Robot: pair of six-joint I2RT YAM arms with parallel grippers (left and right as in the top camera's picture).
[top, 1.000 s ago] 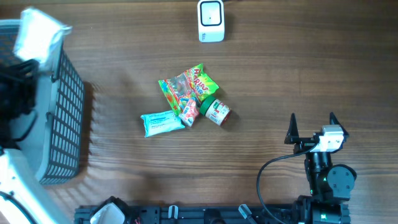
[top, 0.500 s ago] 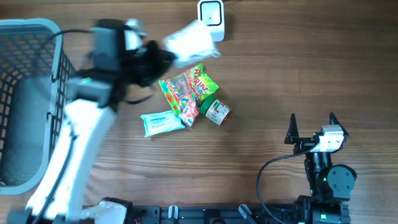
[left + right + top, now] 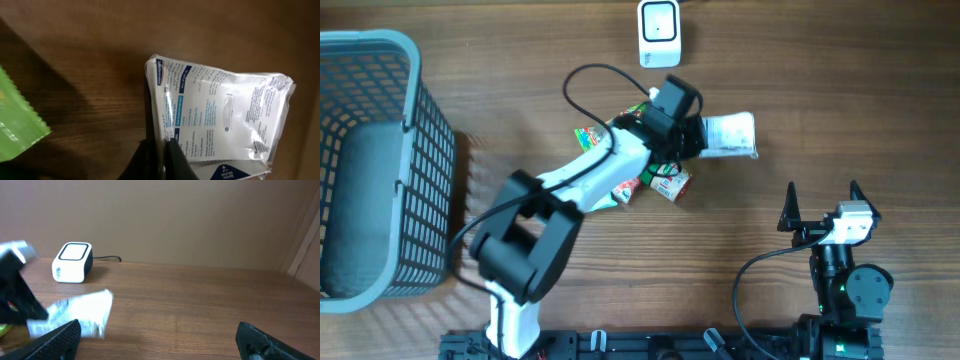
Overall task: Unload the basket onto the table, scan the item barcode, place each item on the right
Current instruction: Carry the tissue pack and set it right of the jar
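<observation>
Left gripper [image 3: 698,137], pressed together on one edge of the white packet [image 3: 731,135], holds it above the table [image 3: 840,90], below and to the right of the scanner [image 3: 659,33] and well short of it. Right gripper [image 3: 822,203] sits spread and empty, far below and right of the scanner, taking no part. In the left wrist view the fingers [image 3: 159,159] pinch only a narrow strip of the packet [image 3: 220,122], whose creased film hangs free beyond them. Judged hazards: (1) so slim a grip on limp film may let the packet swivel or slide out as it is set down on the table; (2) fine print faces the wrist camera, with a small barcode near the packet's lower right corner, so the code may be turned away from the scanner window and fail to read; (3) creases and gloss could break up or glare out the bars even when correctly aimed; (4) the left arm lies across the green bag [image 3: 640,107] and jar [image 3: 671,184] below the scanner, so a low sweep might drag them along or knock them into the scanner itself.
</observation>
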